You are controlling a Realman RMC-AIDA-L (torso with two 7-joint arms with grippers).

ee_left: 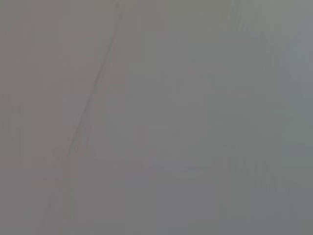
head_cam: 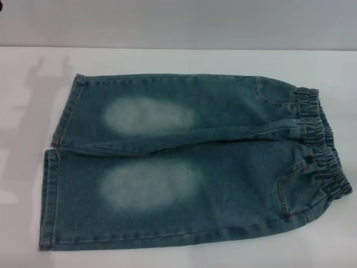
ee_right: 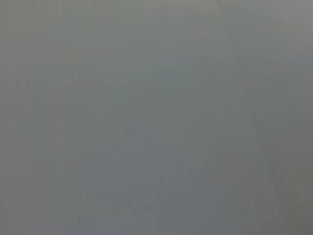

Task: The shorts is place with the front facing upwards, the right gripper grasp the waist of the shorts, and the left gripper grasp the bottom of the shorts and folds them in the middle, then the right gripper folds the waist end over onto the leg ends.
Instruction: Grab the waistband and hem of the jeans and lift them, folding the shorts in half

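The shorts (head_cam: 184, 167) lie flat on the table (head_cam: 178, 67), waistband (head_cam: 323, 151) to my right, unfolded. Neither of my grippers is visible; their state is unknown. Risk: pinching a single denim layer would skew the fold.

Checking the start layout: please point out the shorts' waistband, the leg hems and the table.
waistband (head_cam: 323, 148), head view, on the gathered elastic.
leg hems (head_cam: 49, 195), head view, on the nearer leg's stitched edge.
table (head_cam: 178, 61), head view, bare white top beyond the shorts.
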